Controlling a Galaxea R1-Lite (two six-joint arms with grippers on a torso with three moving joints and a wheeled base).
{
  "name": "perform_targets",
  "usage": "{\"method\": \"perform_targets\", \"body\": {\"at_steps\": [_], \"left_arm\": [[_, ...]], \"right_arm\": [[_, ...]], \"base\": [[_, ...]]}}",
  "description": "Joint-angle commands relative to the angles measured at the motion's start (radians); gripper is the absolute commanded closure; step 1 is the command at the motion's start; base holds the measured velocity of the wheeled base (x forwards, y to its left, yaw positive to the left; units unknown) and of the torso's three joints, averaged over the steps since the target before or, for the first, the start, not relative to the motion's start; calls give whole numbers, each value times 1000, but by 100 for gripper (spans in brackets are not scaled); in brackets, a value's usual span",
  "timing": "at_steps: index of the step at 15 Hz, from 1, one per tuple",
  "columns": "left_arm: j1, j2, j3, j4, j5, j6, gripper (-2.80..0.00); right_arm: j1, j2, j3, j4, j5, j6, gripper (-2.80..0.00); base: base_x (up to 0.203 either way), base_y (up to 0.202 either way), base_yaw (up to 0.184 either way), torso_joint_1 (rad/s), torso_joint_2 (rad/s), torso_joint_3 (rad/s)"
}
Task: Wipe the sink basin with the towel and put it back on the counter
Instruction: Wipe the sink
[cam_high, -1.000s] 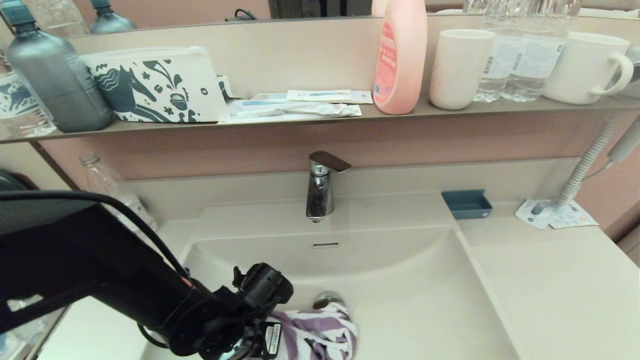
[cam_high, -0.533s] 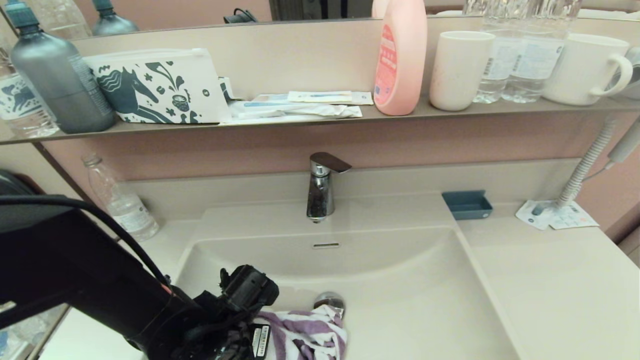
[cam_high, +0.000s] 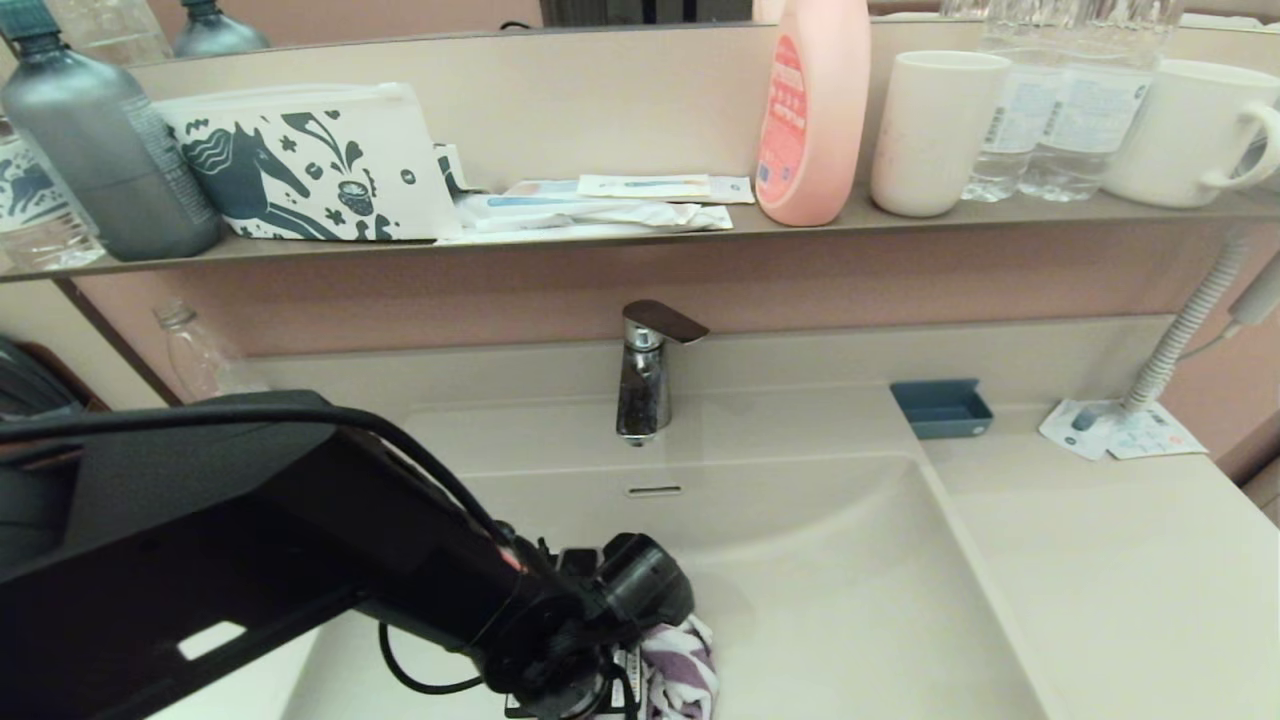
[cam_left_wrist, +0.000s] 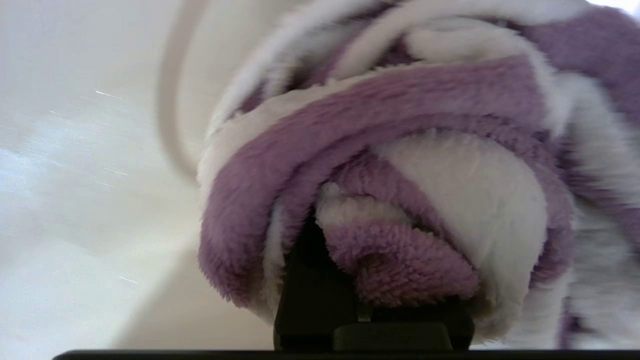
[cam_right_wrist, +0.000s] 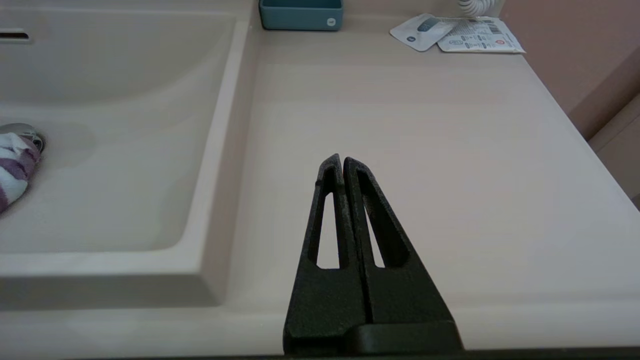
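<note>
Wiping step: left gripper (cam_high: 640, 680) clenches purple-and-white striped terry towel (cam_high: 682, 668) on cream-beige rectangular sink basin (cam_high: 840, 570) floor. Next: sweep onward, pressed down. Right gripper (cam_right_wrist: 343, 161), jaws closed empty, hovers over smooth cream counter (cam_right_wrist: 425, 150).

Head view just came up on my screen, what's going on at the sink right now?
The left gripper is down in the sink basin, shut on the towel, the striped cloth bunched around its fingers and pressed low near the front of the bowl. The arm hides the drain from the head camera. The right gripper is parked shut over the counter to the right of the basin, holding nothing. The towel is not yet back on the counter.
</note>
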Motion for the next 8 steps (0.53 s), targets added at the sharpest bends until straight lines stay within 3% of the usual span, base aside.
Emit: {"method": "perform_targets", "body": {"at_steps": [1,4,8], "left_arm": [[-53,51,-116,79,2,-47,0],[-130,118,-294,200,-1,-131,0],[-164,151,-497,319,-1,-173,0]], "right_arm": [[0,0,0,1,0,-1,0],[1,0,0,0,0,-1,0],[0,0,0,-1,0,-1,0]], "base": [[0,0,0,0,0,0],[0,0,0,0,0,0],[0,0,0,0,0,0]]}}
